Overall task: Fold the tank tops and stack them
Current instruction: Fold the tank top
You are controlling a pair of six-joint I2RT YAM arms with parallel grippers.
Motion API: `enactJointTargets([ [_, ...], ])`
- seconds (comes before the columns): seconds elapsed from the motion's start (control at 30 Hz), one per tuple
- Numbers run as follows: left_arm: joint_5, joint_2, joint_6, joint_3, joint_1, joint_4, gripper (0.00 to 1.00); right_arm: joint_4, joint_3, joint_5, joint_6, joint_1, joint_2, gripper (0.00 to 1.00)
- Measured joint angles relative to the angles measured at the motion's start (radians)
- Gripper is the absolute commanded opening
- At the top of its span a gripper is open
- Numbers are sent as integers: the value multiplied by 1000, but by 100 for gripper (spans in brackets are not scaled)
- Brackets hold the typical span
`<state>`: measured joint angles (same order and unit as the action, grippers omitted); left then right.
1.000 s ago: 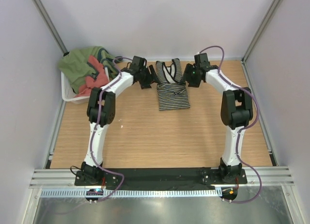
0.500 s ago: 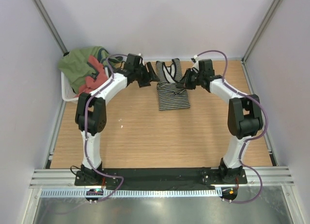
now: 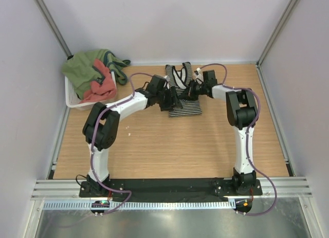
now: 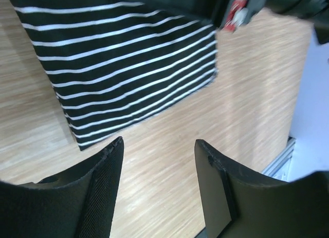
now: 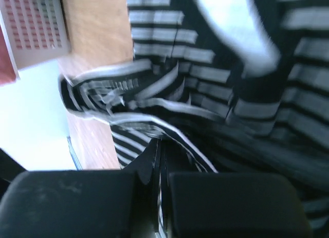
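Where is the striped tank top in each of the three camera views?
Top view: the striped tank top lies at the far middle of the wooden table.
Left wrist view: the striped tank top fills the upper left, beyond the open jaws.
Right wrist view: the striped tank top fills most of the picture, pinched in the shut jaws.
Shared landmark: the wooden table.

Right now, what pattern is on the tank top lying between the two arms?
The tank top has thin black-and-white stripes, clearest in the left wrist view.
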<state>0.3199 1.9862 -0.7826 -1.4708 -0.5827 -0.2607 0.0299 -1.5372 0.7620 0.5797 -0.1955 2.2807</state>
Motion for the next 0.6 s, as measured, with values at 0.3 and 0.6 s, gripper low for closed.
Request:
enactJointTargets([
  [0.3,-13,130,4,-31,8,-10,57,-35,-204,30,93,31,116,8],
  [0.6,-60,117,13,-30,8,-51,58,127,-330,-29,86,36,166,33],
])
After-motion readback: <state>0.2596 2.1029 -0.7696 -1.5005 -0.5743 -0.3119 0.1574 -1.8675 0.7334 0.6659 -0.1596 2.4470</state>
